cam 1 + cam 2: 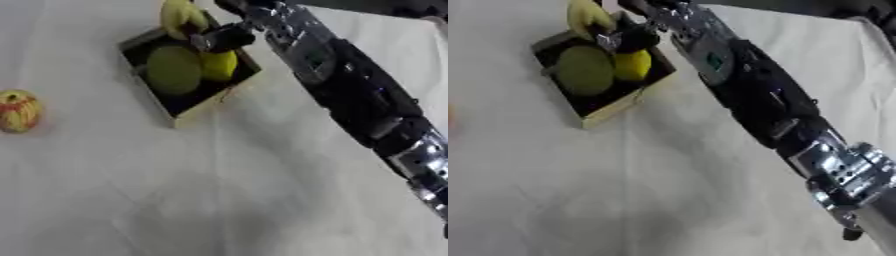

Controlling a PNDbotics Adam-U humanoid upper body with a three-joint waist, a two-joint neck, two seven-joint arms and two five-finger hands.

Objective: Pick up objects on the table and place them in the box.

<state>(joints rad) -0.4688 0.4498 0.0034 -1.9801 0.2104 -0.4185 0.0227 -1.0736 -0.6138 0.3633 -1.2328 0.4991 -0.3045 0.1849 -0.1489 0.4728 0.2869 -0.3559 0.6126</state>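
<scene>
Now, from left to right, you have these on the white-covered counter (219, 200):

Red-and-yellow fruit: a round piece (18, 110), yellow with red streaks, lies alone at 9 o'clock on the counter, well apart from the box. Only the left eye view shows it whole; in the right eye view you get just a reddish smear at the left edge.

Box: a shallow square box (179, 114) with a dark inside and pale walls sits askew at about 11 o'clock, one corner pointing toward you.

Green fruit: a dull green round fruit (173, 70) rests inside the box, on its left half.

Yellow fruit: a brighter yellow, lemon-like piece (220, 65) sits in the box just beside the green one, touching it on its right side.

Banana-like piece: a yellow curved thing (182, 17) stands over the box's far edge at 12 o'clock. You cannot tell whether it rests on the box wall or is held up.

Right hand: your right hand (223, 37) is over the far right part of the box, its dark fingers bent toward the banana-like piece and the yellow fruit. You cannot tell whether the fingers are closed on anything.

Right arm: the black and silver arm (754, 100) runs from 5 o'clock diagonally up to the box at 12 o'clock.

Left hand: you see it in neither view.
</scene>
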